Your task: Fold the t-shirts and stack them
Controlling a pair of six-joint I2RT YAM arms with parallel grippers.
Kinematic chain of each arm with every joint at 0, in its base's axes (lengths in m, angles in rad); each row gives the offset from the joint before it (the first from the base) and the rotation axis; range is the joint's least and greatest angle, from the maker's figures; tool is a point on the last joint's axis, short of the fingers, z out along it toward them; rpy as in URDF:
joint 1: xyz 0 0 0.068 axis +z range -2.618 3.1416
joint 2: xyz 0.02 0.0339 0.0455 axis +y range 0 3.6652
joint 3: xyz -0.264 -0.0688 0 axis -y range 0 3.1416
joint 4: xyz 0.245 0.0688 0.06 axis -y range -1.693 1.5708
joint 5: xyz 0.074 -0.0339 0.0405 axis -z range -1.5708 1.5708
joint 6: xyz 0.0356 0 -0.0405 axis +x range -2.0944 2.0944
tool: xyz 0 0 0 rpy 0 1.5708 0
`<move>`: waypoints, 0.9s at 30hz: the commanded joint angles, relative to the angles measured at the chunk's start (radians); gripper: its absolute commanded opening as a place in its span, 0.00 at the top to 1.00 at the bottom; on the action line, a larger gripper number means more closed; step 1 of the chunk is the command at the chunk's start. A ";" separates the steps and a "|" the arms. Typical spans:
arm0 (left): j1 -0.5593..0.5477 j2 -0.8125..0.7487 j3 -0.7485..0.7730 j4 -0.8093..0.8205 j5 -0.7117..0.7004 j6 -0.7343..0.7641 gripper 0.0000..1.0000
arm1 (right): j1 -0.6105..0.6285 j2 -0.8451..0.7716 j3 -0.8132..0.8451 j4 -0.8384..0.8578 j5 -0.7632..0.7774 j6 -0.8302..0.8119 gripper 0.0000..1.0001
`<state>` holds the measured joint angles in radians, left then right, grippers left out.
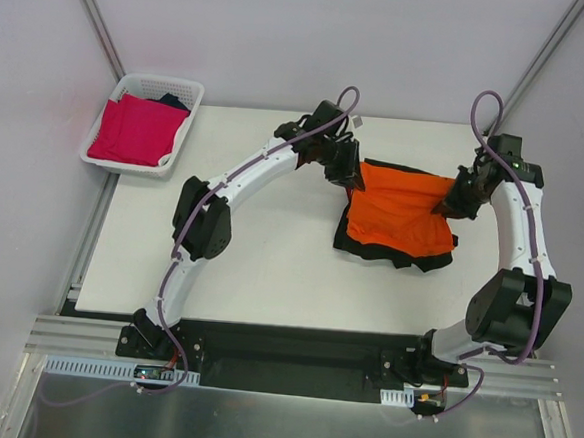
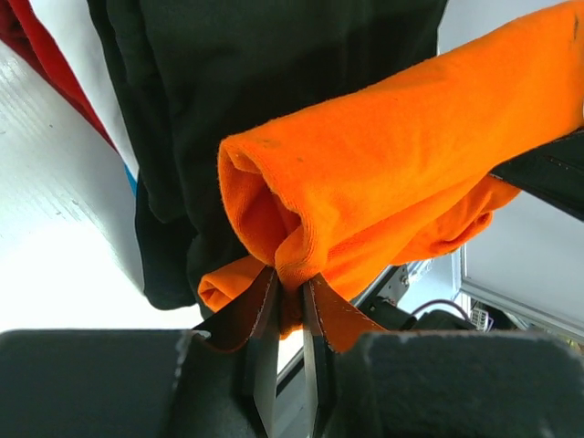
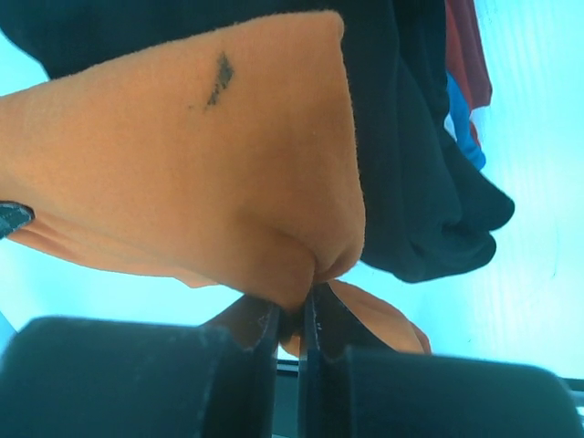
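The left hand (image 2: pixel 292 290) is narrowed to a pinch on a gathered fold of the orange t-shirt (image 1: pixel 397 216). Its arm reaches from the near left, elbow bent, across to the shirt's far-left corner. The right hand (image 3: pixel 294 315) is likewise clamped on orange cloth at the shirt's right edge. Its arm is folded upright by the desk's (image 1: pixel 259 267) right side.

The orange knit is soft and matte, bunched into rounded rolls at each pinch, with a small dark smudge (image 3: pixel 219 78). It lies over a black t-shirt (image 1: pixel 370 250), whose rumpled edge shows along the near and left sides. Red trim (image 2: pixel 46 64) shows beside the black.

Both shirts sit on the right half of the smooth white desk, short of its far and right edges, with bare surface to the left and near. At the far left corner, a white lattice basket (image 1: pixel 181 91) holds a magenta-pink t-shirt (image 1: pixel 133 133).
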<state>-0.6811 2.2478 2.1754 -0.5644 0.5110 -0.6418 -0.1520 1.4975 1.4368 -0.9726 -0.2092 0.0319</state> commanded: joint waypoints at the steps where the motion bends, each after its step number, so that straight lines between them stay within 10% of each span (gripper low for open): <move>1: 0.022 0.025 0.043 -0.042 -0.017 0.040 0.88 | -0.031 0.029 0.037 0.055 0.076 -0.020 0.99; 20: 0.072 0.091 0.037 -0.042 -0.011 0.047 0.78 | -0.037 0.155 0.037 0.173 0.028 0.008 0.98; 23: 0.077 0.102 0.041 -0.042 0.001 0.045 0.78 | -0.037 0.155 0.024 0.181 0.034 0.010 0.34; 27: 0.075 0.105 0.040 -0.042 0.015 0.044 0.78 | -0.037 0.101 -0.006 0.199 0.082 0.033 0.04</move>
<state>-0.5995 2.3642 2.1780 -0.5896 0.4938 -0.6125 -0.1799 1.6577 1.4372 -0.8211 -0.1883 0.0444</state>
